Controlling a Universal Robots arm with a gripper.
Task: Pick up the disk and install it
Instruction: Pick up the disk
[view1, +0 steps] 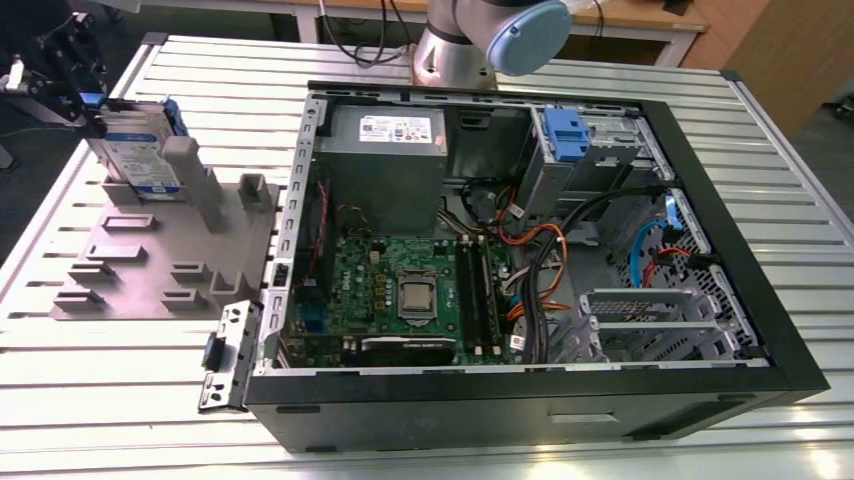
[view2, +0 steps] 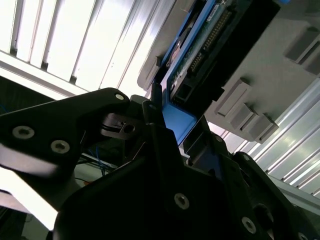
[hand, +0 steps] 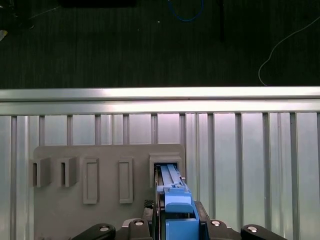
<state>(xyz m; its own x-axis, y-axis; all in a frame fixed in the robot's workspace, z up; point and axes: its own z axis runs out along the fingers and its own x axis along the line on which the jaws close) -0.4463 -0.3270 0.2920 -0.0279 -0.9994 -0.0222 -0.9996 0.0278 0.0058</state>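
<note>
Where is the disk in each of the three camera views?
Exterior view: the disk stands upright in the grey slotted stand, at the exterior view's left.
First wrist view: disk edge-on in the stand's end slot.
Second wrist view: disk's circuit-board side, in the stand.
Shared landmark: the grey slotted stand.

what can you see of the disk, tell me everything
The disk is a flat silver-metal drive with a white-and-blue label and a blue plastic frame along its edges. It stands on edge in a slot of the grey holder, to the exterior view's left of the open computer case. The gripper is shut on its blue end.
</note>
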